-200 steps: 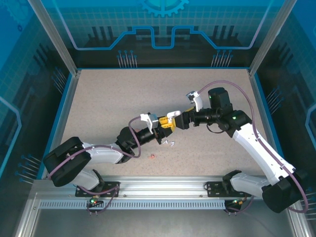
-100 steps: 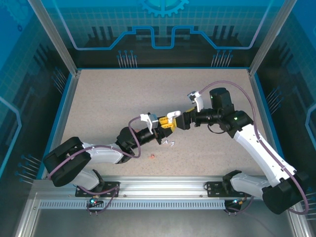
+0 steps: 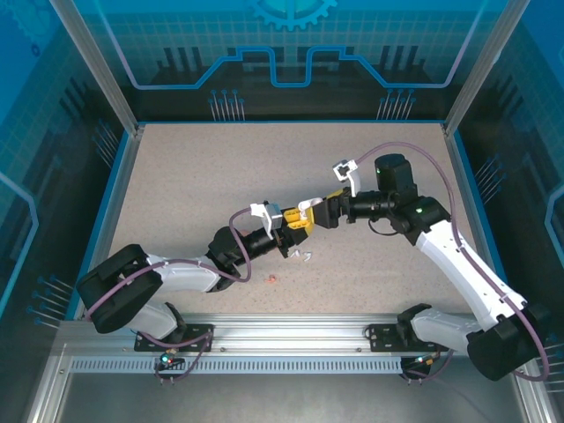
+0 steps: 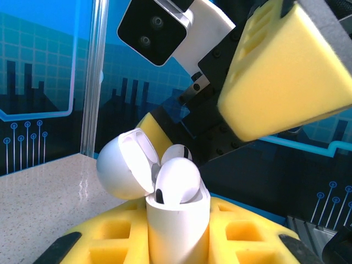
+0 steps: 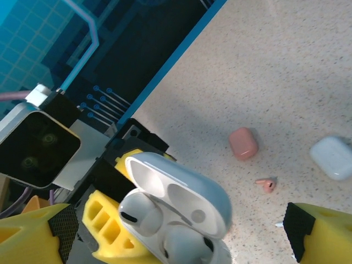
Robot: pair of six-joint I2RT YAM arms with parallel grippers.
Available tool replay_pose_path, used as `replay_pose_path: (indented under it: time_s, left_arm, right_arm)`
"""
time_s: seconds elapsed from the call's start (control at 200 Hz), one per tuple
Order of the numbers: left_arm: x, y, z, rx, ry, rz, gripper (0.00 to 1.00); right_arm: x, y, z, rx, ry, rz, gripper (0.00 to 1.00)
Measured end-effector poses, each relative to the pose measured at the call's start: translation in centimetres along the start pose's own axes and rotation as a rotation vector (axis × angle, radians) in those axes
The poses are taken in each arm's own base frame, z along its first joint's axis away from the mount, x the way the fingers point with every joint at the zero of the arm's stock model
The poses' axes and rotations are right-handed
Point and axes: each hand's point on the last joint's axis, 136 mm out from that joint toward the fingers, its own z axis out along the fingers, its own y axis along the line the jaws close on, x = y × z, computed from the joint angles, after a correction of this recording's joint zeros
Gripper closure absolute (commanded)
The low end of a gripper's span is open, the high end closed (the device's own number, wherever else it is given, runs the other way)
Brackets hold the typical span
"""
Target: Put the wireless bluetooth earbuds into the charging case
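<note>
Left gripper (image 3: 293, 226): you've got it mid-frame in the top view, jaws pinched on the charging case (image 4: 177, 223). Its yellow fingers (image 4: 234, 231) hug the case body on both sides in the left wrist view.
Charging case: white and upright, held above the table (image 3: 194, 176). Its lid (image 4: 122, 168) is swung open toward the left of the left wrist view.
Earbuds in the case: 2 white earbuds (image 4: 179, 179) sit in the open top, round heads poking out, 1 nearer and 1 behind. The right wrist view shows the same pair (image 5: 140, 213) under the raised lid.
Right gripper (image 3: 319, 208): it meets the left gripper nose to nose at frame centre, and your jaws are spread wide. Its yellow pads (image 5: 322, 231) sit at the lower left and lower right corners of the right wrist view with the case between them. I can't tell whether either pad touches the case.
Loose pink earbud (image 5: 267, 185): lying on the table, right of centre in the right wrist view, near the pink case.
Pink case (image 5: 243, 143): closed, on the table just above that earbud.
Second white case (image 5: 333, 157): closed, at the right edge, apart from the pink one.
Small white bits (image 3: 302, 256): on the table just below the 2 grippers, too small to make out.
</note>
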Motion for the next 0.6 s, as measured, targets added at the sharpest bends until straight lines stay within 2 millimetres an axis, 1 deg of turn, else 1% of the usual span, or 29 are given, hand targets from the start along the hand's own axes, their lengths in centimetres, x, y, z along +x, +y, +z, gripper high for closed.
replay_pose_path:
  time_s: [0.095, 0.26, 0.495, 0.6]
  left_arm:
    - [0.0, 0.0, 0.0, 0.000, 0.000, 0.000, 1.00]
    - [0.1, 0.0, 0.0, -0.001, 0.001, 0.000, 1.00]
    - [-0.5, -0.2, 0.0, 0.007, -0.022, 0.006, 1.00]
    - [-0.6, -0.3, 0.0, 0.009, -0.025, 0.006, 1.00]
  right_arm:
    - [0.1, 0.8, 0.1, -0.035, 0.005, -0.012, 0.07]
    - [-0.1, 1.9, -0.2, -0.069, 0.001, -0.029, 0.11]
    - [-0.6, 3.2, -1.4, -0.076, -0.031, -0.081, 0.12]
    - [-0.7, 3.5, -1.9, -0.065, -0.047, -0.100, 0.11]
